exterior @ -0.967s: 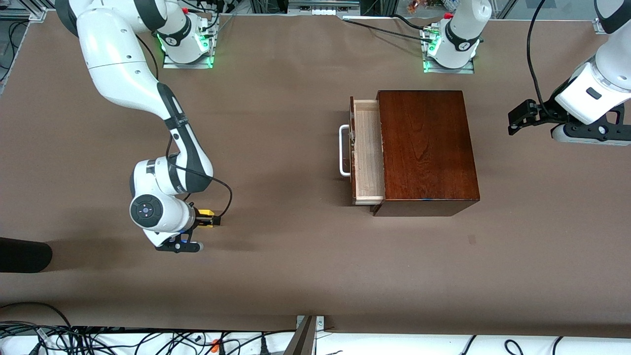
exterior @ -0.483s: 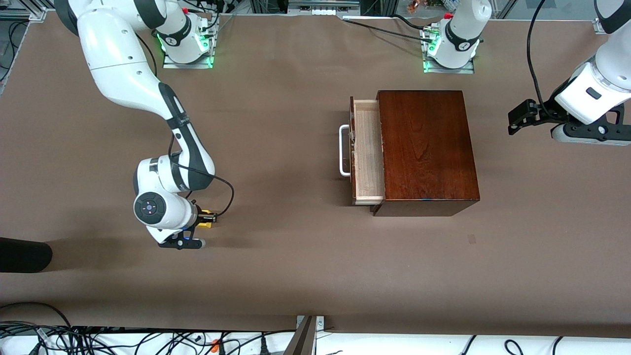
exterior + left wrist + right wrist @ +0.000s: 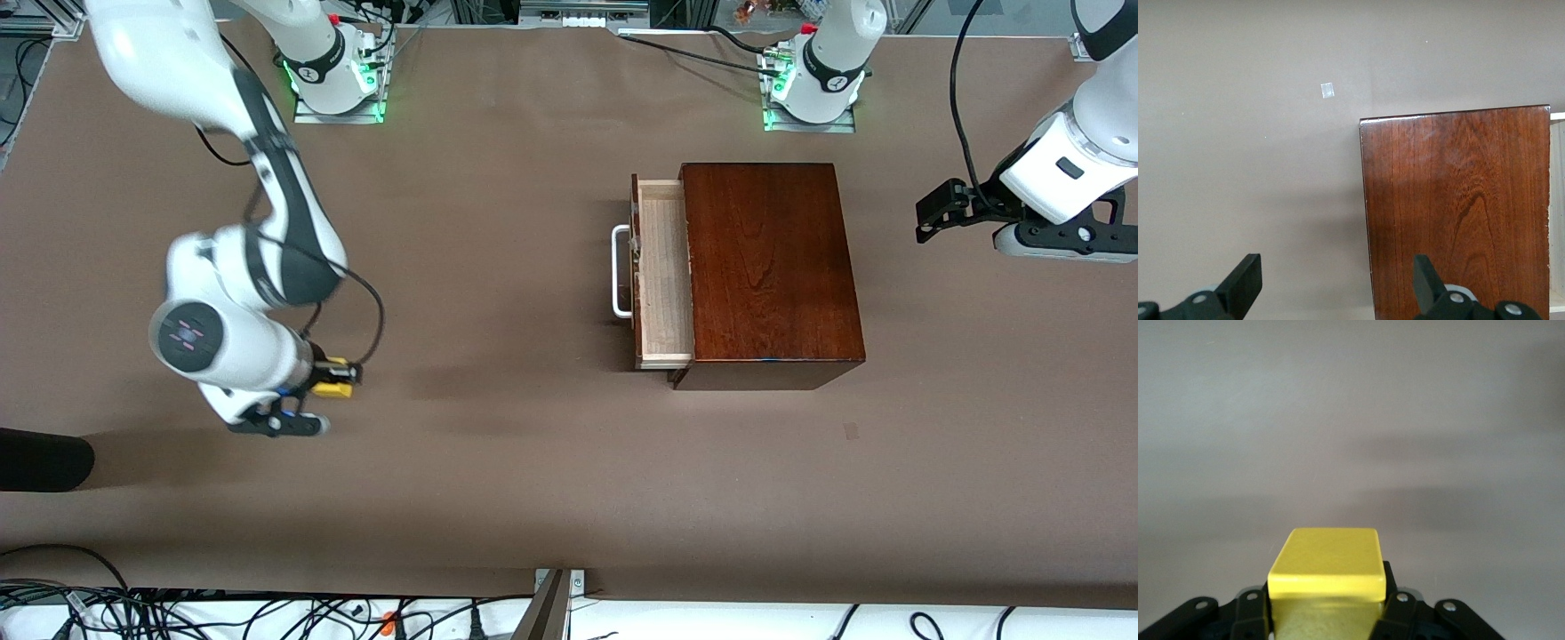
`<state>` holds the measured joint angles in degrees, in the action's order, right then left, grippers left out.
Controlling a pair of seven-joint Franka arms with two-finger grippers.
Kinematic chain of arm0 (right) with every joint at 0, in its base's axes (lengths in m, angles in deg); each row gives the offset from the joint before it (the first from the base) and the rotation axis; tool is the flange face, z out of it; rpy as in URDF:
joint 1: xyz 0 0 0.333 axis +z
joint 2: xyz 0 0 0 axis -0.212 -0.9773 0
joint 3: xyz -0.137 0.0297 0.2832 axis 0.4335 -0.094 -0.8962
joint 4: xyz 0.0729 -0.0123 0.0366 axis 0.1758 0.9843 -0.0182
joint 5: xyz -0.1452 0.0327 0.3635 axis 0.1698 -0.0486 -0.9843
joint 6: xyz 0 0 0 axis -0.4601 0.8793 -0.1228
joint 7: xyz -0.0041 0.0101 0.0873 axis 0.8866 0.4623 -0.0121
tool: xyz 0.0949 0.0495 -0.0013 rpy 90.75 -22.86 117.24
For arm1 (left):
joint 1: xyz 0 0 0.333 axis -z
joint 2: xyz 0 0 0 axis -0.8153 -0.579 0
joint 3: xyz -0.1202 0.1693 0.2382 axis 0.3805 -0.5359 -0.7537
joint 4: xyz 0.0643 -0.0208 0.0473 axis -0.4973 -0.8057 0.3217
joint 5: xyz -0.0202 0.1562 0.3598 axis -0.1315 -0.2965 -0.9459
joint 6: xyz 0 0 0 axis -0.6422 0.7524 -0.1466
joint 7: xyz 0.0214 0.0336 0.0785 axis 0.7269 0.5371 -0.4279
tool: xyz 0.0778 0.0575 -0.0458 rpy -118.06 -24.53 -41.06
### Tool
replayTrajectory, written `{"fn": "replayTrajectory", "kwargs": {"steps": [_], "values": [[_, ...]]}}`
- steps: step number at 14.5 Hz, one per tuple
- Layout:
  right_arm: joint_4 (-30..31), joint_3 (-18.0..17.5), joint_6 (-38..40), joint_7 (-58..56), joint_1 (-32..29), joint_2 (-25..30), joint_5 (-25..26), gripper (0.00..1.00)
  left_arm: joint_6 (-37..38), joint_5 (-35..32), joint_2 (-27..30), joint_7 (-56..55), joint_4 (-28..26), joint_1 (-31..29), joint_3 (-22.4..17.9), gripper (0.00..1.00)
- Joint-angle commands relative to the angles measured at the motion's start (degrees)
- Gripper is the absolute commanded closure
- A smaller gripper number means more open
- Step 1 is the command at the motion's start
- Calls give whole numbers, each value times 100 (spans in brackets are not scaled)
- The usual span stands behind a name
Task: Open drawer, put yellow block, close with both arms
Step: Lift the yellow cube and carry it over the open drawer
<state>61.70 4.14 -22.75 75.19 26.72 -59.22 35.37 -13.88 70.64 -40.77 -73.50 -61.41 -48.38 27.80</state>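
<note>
- We've got the yellow block (image 3: 331, 388) clamped in the right pincer (image 3: 342, 378), up in the air over bare tabletop (image 3: 533, 480) toward the right arm's end, with the fingers (image 3: 1253, 613) hugging two of its sides in the right wrist view
- Key relation for us: the drawer (image 3: 665, 271) lies well apart from that pincer, toward the left arm's end and a bit farther from the front camera, so we judge the carry must cross the middle of the tabletop
- Drawer is pulled out of the wooden box (image 3: 769, 267), white loop handle (image 3: 618, 271) facing the right arm's end; its tray's long axis runs from the robots' edge toward the camera edge; tray looks empty
- Block is close to a cube, no clear long axis we can tell
- Right arm is the nearer one to the block, obviously, since it holds it
- Left pincer (image 3: 933, 213) waits with fingers spread, holding nothing, off the box's end toward the left arm's end of the tabletop
</note>
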Motion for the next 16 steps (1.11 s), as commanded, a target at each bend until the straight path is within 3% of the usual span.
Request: {"fn": "replayTrajectory", "kwargs": {"steps": [1,4,7,10,16], "values": [[235,6,791,272,10,957,-349,100,95,-112,47,133,34,9,-7,0],[244,-46,1556,1693,168,1425,-368,100,95,-112,47,160,34,9,-16,0],[244,-81,1567,3774,712,1558,-377,100,95,-112,47,151,34,9,-16,0],[235,-187,1453,5515,1283,1505,-350,100,95,-112,47,151,34,9,-16,0],[113,-196,329,9129,2452,1119,-359,100,104,-112,47,151,34,9,-7,0]]}}
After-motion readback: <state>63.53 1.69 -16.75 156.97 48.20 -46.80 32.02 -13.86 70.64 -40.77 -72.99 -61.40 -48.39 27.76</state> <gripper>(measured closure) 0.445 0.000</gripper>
